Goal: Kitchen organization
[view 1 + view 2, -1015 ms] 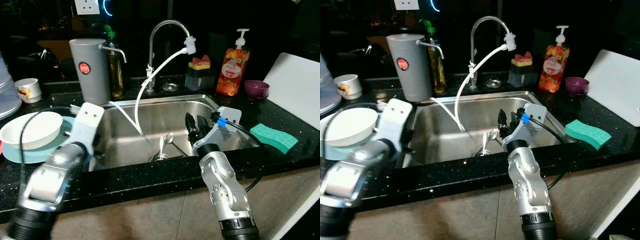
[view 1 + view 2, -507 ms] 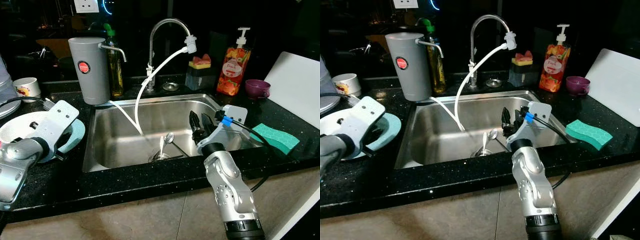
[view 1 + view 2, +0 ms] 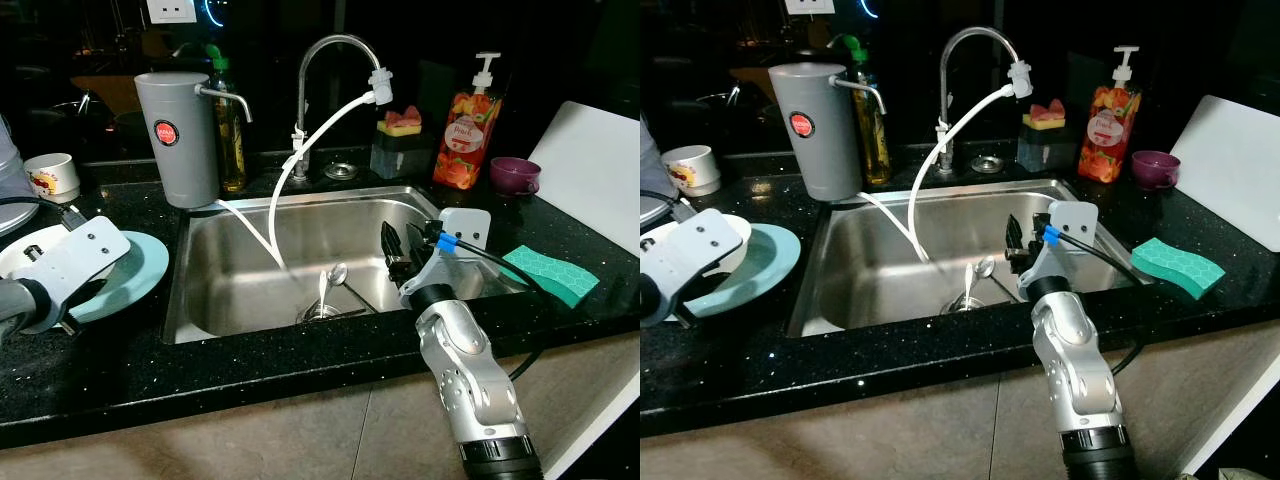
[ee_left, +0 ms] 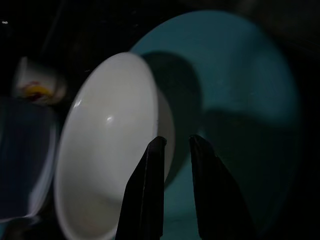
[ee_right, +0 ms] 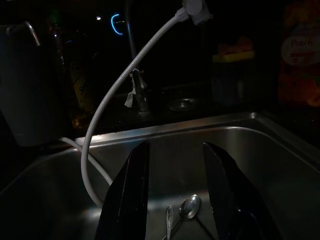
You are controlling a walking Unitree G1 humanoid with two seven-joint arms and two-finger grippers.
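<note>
The left gripper (image 4: 174, 150) has moved a long way since a second ago. Back then its arm was stretched out near the sink's left edge. Now it has pulled back to the left and hangs over the white bowl (image 4: 107, 145). Its two black fingers (image 4: 152, 190) are only a little apart, with a thin gap between them. They hold nothing. They sit right above the bowl's rim, but it is too dark to tell if they touch it.

The white bowl sits on the teal plate (image 3: 765, 262), on the black tabletop (image 3: 150, 350) left of the sink (image 3: 250, 300). The bowl and plate have not moved.

The right gripper (image 5: 176, 172) has hardly moved at all. It is over the right part of the sink, pointing roughly level toward the back. Its fingers (image 5: 131, 190) are spread wide apart and hold nothing.

Two spoons (image 3: 329, 283) lie at the bottom of the sink by the drain, same as before. A white hose (image 3: 300, 160) runs from the tap (image 3: 325, 60) down into the sink.

A green sponge (image 3: 553, 274) lies on the tabletop to the right. Behind the sink stand a grey jug (image 3: 178, 135) and an orange soap bottle (image 3: 466, 128).
</note>
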